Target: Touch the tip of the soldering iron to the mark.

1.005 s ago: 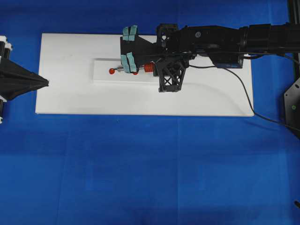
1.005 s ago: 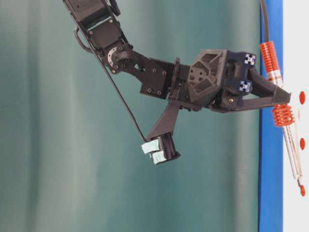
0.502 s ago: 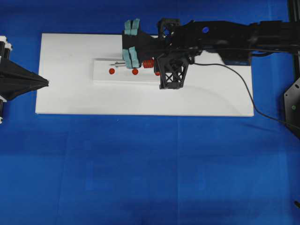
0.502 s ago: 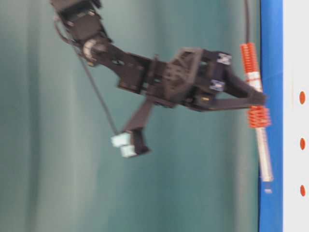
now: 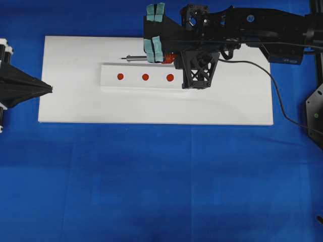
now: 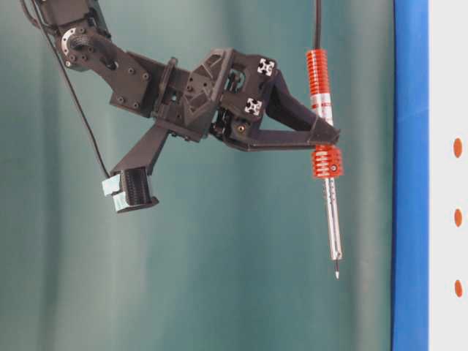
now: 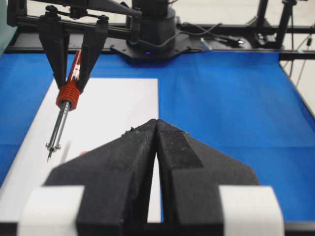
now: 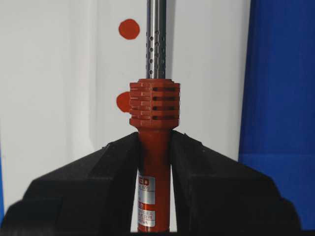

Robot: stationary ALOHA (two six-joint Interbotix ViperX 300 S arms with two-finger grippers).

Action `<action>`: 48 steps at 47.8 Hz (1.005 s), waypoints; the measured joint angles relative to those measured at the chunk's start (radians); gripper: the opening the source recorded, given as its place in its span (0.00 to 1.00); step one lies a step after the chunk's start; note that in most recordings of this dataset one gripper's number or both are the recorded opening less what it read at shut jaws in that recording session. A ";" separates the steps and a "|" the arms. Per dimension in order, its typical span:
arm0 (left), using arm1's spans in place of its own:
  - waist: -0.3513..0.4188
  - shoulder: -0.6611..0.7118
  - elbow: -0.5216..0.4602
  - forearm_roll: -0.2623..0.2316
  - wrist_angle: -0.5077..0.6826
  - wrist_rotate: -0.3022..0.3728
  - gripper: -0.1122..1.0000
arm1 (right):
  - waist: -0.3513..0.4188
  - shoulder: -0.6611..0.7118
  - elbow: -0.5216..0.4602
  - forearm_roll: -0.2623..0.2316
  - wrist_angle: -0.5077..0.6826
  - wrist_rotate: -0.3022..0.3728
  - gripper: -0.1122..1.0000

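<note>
The soldering iron [image 6: 327, 146], with its orange-red handle and silver shaft, hangs in the air with my right gripper [image 6: 329, 137] shut on the handle just behind the ribbed collar [image 8: 154, 105]. Its fine tip [image 6: 336, 276] is well clear of the white board. Three red marks [image 5: 145, 77] sit in a row on a raised white strip [image 5: 108, 83]. From overhead the shaft [image 5: 133, 57] lies beyond the strip's far edge, beside no mark. My left gripper [image 5: 50, 89] is shut and empty at the board's left edge, pointing at the strip.
The white board [image 5: 65, 106] lies on a blue cloth [image 5: 151, 176]. The iron's black cord [image 5: 267, 85] trails right across the board and off it. A teal-padded bracket [image 5: 154, 48] sticks out of the right arm above the iron.
The right arm has lifted the iron off the board and carried it toward the far edge and right. A second ago its tip was at the leftmost mark. The left arm has stayed still.
</note>
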 measured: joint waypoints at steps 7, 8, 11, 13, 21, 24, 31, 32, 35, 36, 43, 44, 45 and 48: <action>0.000 0.000 0.000 0.000 0.000 0.002 0.10 | 0.000 0.000 0.002 0.000 0.002 -0.002 0.16; 0.000 0.000 -0.002 0.000 0.000 0.002 0.10 | 0.000 0.000 0.002 0.000 0.000 -0.002 0.16; 0.000 0.000 -0.002 -0.002 0.000 0.002 0.10 | 0.000 -0.002 0.002 0.000 0.002 -0.002 0.16; 0.000 0.000 -0.002 0.000 0.000 0.002 0.10 | 0.000 -0.005 0.003 0.000 0.002 -0.003 0.16; 0.000 0.000 -0.002 0.000 0.000 0.002 0.10 | 0.000 -0.040 0.052 0.000 0.003 0.000 0.16; 0.000 0.000 0.000 0.000 0.000 0.002 0.10 | -0.002 -0.058 0.075 0.000 0.003 0.003 0.16; 0.000 0.000 -0.002 0.000 -0.002 0.000 0.10 | -0.008 -0.100 0.132 0.000 0.003 0.006 0.16; 0.000 0.000 0.000 0.000 -0.002 0.002 0.10 | -0.008 -0.106 0.138 0.000 0.003 0.006 0.16; 0.000 0.000 0.000 0.000 -0.002 0.002 0.10 | -0.009 -0.120 0.153 0.000 0.002 0.008 0.16; 0.000 0.000 -0.002 0.000 -0.002 0.000 0.10 | -0.011 -0.124 0.156 0.000 0.002 0.008 0.16; 0.000 0.000 -0.002 0.000 -0.003 0.002 0.10 | -0.011 -0.130 0.166 0.000 0.002 0.008 0.16; 0.000 0.000 0.000 0.000 -0.003 0.000 0.10 | -0.011 -0.129 0.166 0.000 0.002 0.006 0.16; 0.000 0.000 -0.002 0.000 -0.003 0.002 0.10 | -0.011 -0.130 0.166 0.000 0.002 0.006 0.16; 0.000 0.000 -0.002 0.000 -0.003 0.002 0.10 | -0.009 -0.129 0.166 0.000 0.002 0.008 0.16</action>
